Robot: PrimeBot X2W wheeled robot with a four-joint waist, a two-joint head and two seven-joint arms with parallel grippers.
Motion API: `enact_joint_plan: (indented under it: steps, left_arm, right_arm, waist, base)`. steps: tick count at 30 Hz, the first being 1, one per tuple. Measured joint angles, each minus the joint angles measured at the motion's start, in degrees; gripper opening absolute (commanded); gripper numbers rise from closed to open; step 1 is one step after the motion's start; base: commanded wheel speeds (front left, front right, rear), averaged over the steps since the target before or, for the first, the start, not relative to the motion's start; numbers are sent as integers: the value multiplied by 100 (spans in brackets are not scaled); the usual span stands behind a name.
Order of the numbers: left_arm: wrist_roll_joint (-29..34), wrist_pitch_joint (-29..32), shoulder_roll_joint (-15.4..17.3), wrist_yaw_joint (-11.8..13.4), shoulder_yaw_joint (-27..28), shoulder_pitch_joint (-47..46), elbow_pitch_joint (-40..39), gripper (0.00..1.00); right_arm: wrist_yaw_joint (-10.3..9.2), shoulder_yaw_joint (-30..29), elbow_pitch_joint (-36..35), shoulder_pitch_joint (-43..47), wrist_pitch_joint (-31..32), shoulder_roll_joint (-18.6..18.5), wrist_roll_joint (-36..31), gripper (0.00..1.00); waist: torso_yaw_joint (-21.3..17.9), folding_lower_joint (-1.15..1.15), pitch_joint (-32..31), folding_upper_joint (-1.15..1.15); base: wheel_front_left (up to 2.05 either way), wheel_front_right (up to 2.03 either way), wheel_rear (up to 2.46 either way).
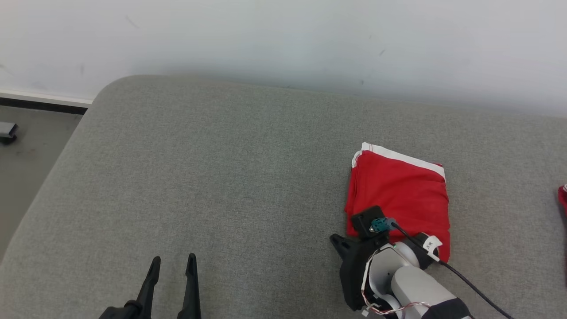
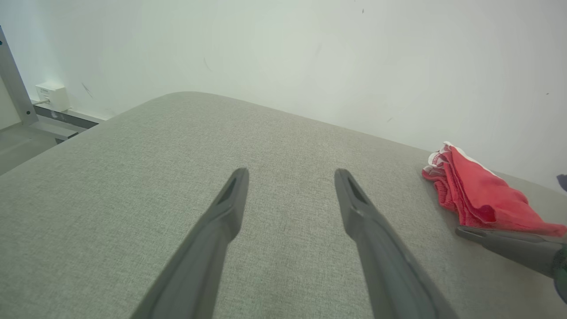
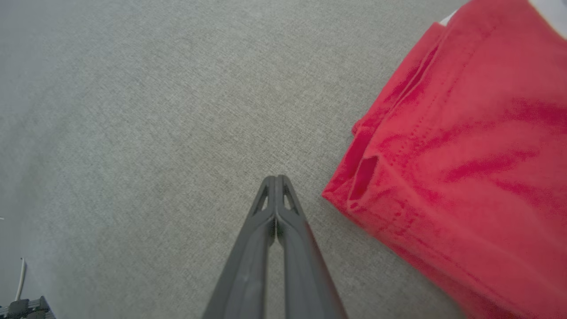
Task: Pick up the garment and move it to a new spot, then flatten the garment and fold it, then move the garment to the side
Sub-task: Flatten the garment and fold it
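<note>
wall (image 1: 283, 40): pale, running along the 12 o'clock side of the head view.

counter (image 1: 221, 177): grey, fabric-covered, with a rounded corner at 10 o'clock. a strip of floor (image 1: 26, 177) shows at 9 o'clock.

garment (image 1: 398, 190): red with a white-trimmed edge, lying at about 4 o'clock from the centre of the head view, on the right part of the counter. it is folded into a compact, layered rectangle. the white edge faces 12 o'clock.

right gripper (image 3: 275, 179): fingers pressed together, holding nothing. the tips sit over bare counter just beside the near left corner of the garment. in the right wrist view the garment lies at 2 to 3 o'clock from the tips. whether the tips touch the cloth cannot be told.

left gripper (image 1: 173, 258): fingers spread apart, empty, at 7 o'clock in the head view, well apart from the garment.

red scrap (image 1: 562, 197): cut off at the 3 o'clock edge, so it cannot be identified.

task status (judgement):
- pick-up and relocation: appear done.
- flattening and folding: appear done, given the tidy stacked layers.
- move to the side: either complete, with the garment already well right of centre, or the last step left.

containers: none on the counter. the garment rests directly on the fabric.
</note>
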Motion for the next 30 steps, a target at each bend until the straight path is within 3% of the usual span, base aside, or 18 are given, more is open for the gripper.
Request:
enact_joint_plan:
  steps: [7,8,9,20,26,30]
  left_arm:
    - [53,0,-1,48,112,9,41,100]
    - [57,0,0,53,156,9,40,100]
    - [58,0,0,57,197,9,33,100]
    - [-23,0,0,-82,589,-41,114,100]
    - [143,0,2,-77,719,-92,232,100]
    - [185,0,1,-75,745,-78,237,100]
  right_arm:
    - [0,-52,-1110,479,-393,96,818,0]
    - [0,-119,-1284,571,-497,92,875,35]
    - [0,-238,-1428,667,-610,89,906,100]
    - [0,-1974,-2633,1801,-1727,-125,280,100]
    - [0,-2740,-2827,2259,-1970,-389,-392,100]
    - [0,-2911,-2811,2375,-1981,-413,-548,100]
  waist:
    - [-158,0,-131,0]
    - [-188,0,-167,0]
    - [-222,0,-201,0]
    - [-730,0,-537,0]
    - [-996,-1,-698,0]
    - [-1116,-1,-741,0]
  base:
    - [0,0,0]
    - [0,0,0]
    - [0,0,0]
    - [0,0,0]
    - [0,0,0]
    - [0,0,0]
